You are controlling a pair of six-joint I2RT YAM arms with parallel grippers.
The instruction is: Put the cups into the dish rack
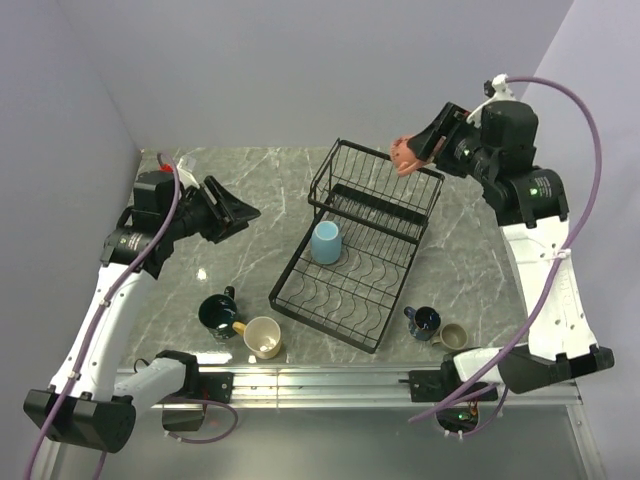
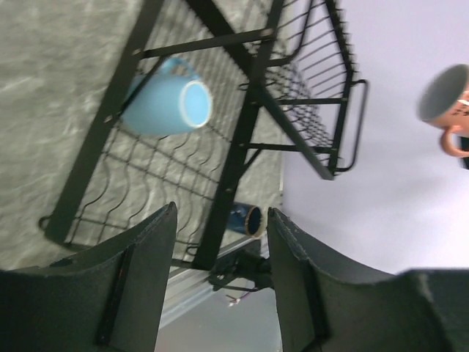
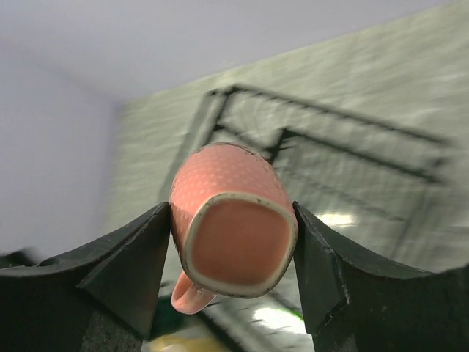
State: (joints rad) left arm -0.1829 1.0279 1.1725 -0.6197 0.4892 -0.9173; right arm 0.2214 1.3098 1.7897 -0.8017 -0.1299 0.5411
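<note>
At the near edge of the surface, left of the rack: yellow-cream mug upright, mouth up, with the dark teal-green mug just beside it on its far left; cannot tell whether they touch. Near edge, right of the rack: navy blue mug and small beige-grey mug, close together, both open side up. Between the two pairs sits the dish rack, black wire, set at a slant, flat tray toward the arms, raised basket behind. Light blue mug stands on the flat tray among the curved dividers, just before the basket, bottom up as far as I can tell; the left wrist view shows it through the wires. Left claw hangs above the bare surface left of the rack, fingers apart, nothing between them; wrist view confirms the gap. Farthest back, the right claw is raised over the far right corner of the basket, clamped on the salmon pink mug. Right wrist view: both fingers press the mug's sides, one end faces the lens, handle pokes out low beside the left finger. Pink mug is clear of the rack, in the air.
</note>
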